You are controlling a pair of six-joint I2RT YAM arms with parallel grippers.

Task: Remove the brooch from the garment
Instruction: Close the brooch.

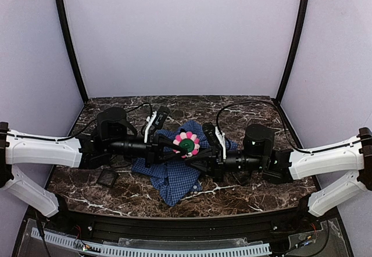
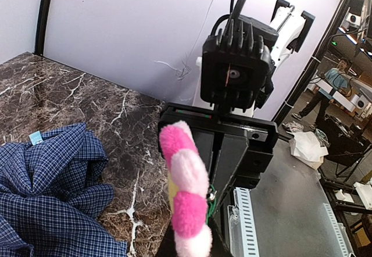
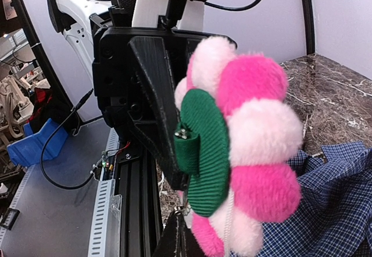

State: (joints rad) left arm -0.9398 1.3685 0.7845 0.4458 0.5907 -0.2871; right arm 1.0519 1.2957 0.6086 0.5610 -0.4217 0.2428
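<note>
The brooch (image 1: 186,145), a ring of pink petals round a green centre, is held up above the blue checked garment (image 1: 171,181) at mid-table. My left gripper (image 1: 175,143) comes in from the left and is shut on the brooch's edge. In the left wrist view the petals (image 2: 187,193) stand edge-on between its jaws. My right gripper (image 1: 198,153) comes in from the right and is shut at the brooch's lower edge. The right wrist view shows the brooch's green back (image 3: 209,152) and its metal pin. The garment lies below in both wrist views (image 2: 46,193) (image 3: 325,210).
A small black square tray (image 1: 107,178) lies on the marble table (image 1: 256,196) left of the garment. A light-blue tag (image 2: 36,137) shows on the cloth. White walls enclose the back and sides. The two wrists face each other closely over the garment.
</note>
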